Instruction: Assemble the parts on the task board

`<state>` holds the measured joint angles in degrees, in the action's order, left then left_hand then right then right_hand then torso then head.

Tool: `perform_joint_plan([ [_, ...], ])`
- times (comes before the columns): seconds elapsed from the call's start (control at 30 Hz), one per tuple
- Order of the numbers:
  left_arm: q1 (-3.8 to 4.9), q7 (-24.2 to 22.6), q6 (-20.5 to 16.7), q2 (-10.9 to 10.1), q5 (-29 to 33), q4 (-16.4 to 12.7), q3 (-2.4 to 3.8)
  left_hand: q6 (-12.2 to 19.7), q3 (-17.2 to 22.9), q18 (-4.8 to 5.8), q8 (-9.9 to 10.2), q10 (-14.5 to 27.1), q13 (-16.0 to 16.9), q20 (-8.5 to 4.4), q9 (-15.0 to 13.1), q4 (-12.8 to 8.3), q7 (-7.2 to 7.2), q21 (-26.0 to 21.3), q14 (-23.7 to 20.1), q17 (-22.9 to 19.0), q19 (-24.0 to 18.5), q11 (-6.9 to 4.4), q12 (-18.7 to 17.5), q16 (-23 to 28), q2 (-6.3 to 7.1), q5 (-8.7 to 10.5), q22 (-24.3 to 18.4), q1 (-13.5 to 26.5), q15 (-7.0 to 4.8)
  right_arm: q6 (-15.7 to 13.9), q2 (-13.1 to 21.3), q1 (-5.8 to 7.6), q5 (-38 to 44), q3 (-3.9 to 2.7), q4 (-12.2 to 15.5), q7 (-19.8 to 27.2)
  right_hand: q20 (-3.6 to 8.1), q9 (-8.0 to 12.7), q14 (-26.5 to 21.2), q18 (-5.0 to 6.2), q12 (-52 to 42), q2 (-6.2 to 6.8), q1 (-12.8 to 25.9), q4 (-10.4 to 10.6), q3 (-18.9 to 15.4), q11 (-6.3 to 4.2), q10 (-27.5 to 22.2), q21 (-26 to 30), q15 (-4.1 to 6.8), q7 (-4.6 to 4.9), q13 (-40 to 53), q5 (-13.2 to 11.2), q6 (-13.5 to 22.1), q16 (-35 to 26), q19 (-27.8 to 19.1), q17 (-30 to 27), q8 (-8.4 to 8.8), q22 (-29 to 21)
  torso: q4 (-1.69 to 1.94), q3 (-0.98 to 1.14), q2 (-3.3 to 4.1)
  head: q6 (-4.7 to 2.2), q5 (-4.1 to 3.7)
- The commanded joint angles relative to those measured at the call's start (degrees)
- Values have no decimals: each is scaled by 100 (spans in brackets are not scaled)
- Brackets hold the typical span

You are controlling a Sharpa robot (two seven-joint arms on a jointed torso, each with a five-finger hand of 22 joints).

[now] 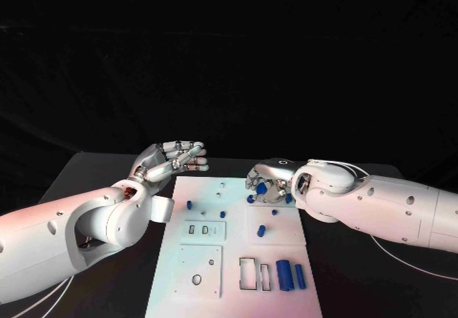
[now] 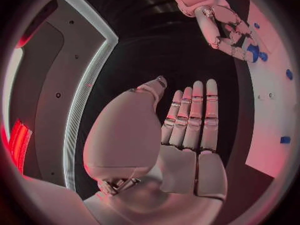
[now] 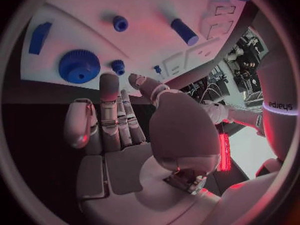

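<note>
The task board (image 1: pixel 286 278) is a flat white plate running from the middle of the head view down to its lower edge; its surface is matte, cut with rectangular recesses and a few small holes, and square sub-plates sit on its left half. Small blue parts are scattered on it: short pegs (image 1: pixel 224 214) stand near its upper half, one stubby cylinder (image 1: pixel 261 230) lies at centre, and two longer blue cylinders (image 1: pixel 283 273) lie side by side at lower right; a toothed blue gear (image 3: pixel 79 66) lies on the board in the upper left of the right wrist view. The right robot hand (image 1: pixel 270 182), silver and jointed, is over the board's upper right corner with fingers curled downward beside blue pieces; whether it grips one cannot be told. The left robot hand (image 1: pixel 173 161) is just off the board's upper left corner, holding nothing, fingers together and nearly straight in its wrist view (image 2: pixel 187 130). The black bench (image 1: pixel 95 175) shows bare margins left and right of the board.
</note>
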<state>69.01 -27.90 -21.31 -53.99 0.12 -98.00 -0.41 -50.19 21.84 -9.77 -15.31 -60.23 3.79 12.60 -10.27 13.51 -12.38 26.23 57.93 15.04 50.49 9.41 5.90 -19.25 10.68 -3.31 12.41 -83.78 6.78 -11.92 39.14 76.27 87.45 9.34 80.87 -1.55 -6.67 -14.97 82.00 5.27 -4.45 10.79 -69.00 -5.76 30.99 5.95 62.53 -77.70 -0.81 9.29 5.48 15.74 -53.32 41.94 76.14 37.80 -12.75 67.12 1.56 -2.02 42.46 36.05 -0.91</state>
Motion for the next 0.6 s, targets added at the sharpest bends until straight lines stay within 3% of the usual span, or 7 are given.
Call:
perform_joint_plan([
  [0.03, 15, 8, 144, 2, 42, -36, 7, 35, 13, -61, 21, -19, -7, 16, 9, -5, -34, 35, -32, 10, 36, 19, -30, 37, 10, 27, 7, 42, 8, 250, -40, -15, 346, 3, -11, -196, -18, -16, 25, -48, -40, 54, 4, 52, -2, -2, -49, 19, 2, 7, 13, -42, -5, 50, -14, 19, -10, -55, 17, -5, 21, 3, 2],
  [0.6, 18, 26, 176, -50, 58, -118, 20, 49, 11, -51, 38, -4, -7, 22, 12, -11, -44, 37, -56, 22, 6, 29, -61, 56, 12, 27, 8, 54, 20, 270, -144, -72, 491, 8, -131, -355, -27, -66, 11, -95, -76, -26, -23, 102, 35, 7, -90, -131, -6, 13, 35, -82, -48, 168, 122, 73, -36, 210, 28, -4, 66, 61, 25],
])
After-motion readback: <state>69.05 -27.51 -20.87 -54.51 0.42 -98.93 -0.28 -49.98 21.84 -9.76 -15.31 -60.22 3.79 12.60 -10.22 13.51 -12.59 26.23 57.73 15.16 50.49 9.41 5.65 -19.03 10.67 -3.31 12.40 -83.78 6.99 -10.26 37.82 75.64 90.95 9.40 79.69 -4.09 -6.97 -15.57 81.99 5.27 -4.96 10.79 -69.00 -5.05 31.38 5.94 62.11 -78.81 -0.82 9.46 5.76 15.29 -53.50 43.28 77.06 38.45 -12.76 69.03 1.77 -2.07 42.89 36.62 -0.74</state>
